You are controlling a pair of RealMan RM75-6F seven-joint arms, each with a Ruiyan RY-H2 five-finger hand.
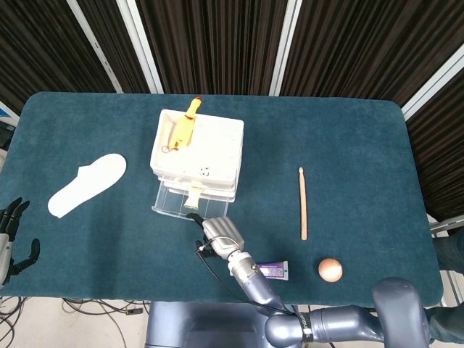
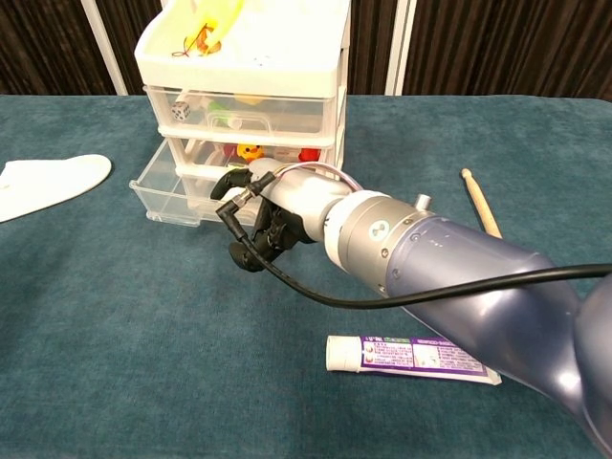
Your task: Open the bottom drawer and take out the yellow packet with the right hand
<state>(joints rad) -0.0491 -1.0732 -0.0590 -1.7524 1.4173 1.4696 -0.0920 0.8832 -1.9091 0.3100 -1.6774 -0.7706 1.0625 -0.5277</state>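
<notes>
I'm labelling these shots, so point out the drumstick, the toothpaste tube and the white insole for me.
drumstick point(image 1: 303, 203): head view, middle of the wooden shaft.
toothpaste tube point(image 2: 421, 358): chest view, centre of the purple printed body.
white insole point(image 1: 85, 184): head view, middle of its flat top.

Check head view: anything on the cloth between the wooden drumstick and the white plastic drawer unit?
Nothing. In the head view, only bare teal tablecloth lies between the wooden drumstick and the white plastic drawer unit.

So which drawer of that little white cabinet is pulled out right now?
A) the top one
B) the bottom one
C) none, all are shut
B: the bottom drawer juts out in front of the cabinet, with the right hand at its front; the drawers above sit flush.
</notes>
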